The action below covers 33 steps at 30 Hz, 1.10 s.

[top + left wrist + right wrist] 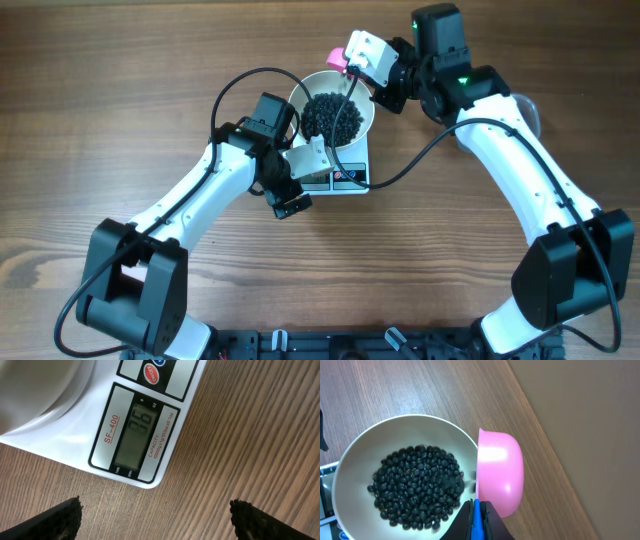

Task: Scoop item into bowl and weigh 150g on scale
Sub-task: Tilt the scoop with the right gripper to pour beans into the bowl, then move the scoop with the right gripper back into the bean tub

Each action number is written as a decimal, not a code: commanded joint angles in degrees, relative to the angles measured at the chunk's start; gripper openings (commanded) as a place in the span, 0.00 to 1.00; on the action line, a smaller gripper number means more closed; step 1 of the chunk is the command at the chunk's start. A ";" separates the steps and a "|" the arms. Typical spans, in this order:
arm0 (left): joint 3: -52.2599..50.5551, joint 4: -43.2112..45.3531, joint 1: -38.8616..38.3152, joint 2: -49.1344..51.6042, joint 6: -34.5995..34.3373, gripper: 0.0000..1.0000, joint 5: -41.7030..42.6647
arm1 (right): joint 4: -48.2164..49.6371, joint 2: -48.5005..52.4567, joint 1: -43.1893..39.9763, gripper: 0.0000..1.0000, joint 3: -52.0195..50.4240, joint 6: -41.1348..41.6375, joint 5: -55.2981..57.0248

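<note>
**Squarely on the scale: a bowl of beans, with the scoop at its rim**

The white bowl sat on the scale at the upper middle of the overhead frame, and the item lay inside it as a dark, loose heap.

The right end effector was clenched on the handle of a pink scoop. In the right wrist view the scoop's long axis ran up from the bottom edge of the frame, along the bowl's right-hand rim rather than across it. Its head lay just beside that rim, and its mouth seemed to be turned left toward the heap. Whether anything was in it could not be seen. The right arm was therefore the nearer one for any adding or removing of beans, probably with only a short sideways reach.

The left end effector was released, jaws wide and grasping nothing. It hung over bare counter at the bottom of the left wrist view, just below the scale's display. Digits showed there, but turned sideways, and I could not read them with confidence.

The counter was wood-grained brown. A plain tan area filled the right of the right wrist view.
</note>
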 commanded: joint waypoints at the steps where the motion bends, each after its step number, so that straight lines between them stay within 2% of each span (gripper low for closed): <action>1: -0.24 0.00 0.20 0.44 1.14 1.00 1.11 | 0.39 -1.42 0.28 0.04 1.25 -2.21 -2.45; 7: -0.24 -0.02 0.20 0.44 1.11 1.00 1.11 | 0.74 -2.71 0.26 0.04 1.25 -1.42 -6.40; 10: -0.24 -0.02 0.20 0.44 1.11 1.00 1.11 | 1.81 -3.96 -0.52 0.04 1.25 10.73 -6.40; 13: -0.24 -0.02 0.20 0.44 1.11 1.00 1.11 | -1.07 -4.63 -3.50 0.04 1.25 22.12 -6.43; 20: -0.24 -0.02 0.20 0.44 1.11 1.00 1.11 | -9.84 -4.74 -14.01 0.04 1.25 45.13 -6.62; 22: -0.24 -0.02 0.20 0.44 1.11 1.00 1.11 | -11.13 -4.74 -17.51 0.04 1.25 54.55 -6.60; 29: -0.24 -0.02 0.20 0.44 1.11 1.00 1.11 | -19.12 -5.46 -26.73 0.04 1.38 56.24 -9.20; 33: -0.24 -0.02 0.20 0.44 1.11 1.00 1.11 | -21.05 -10.38 -31.50 0.04 1.99 57.53 -9.53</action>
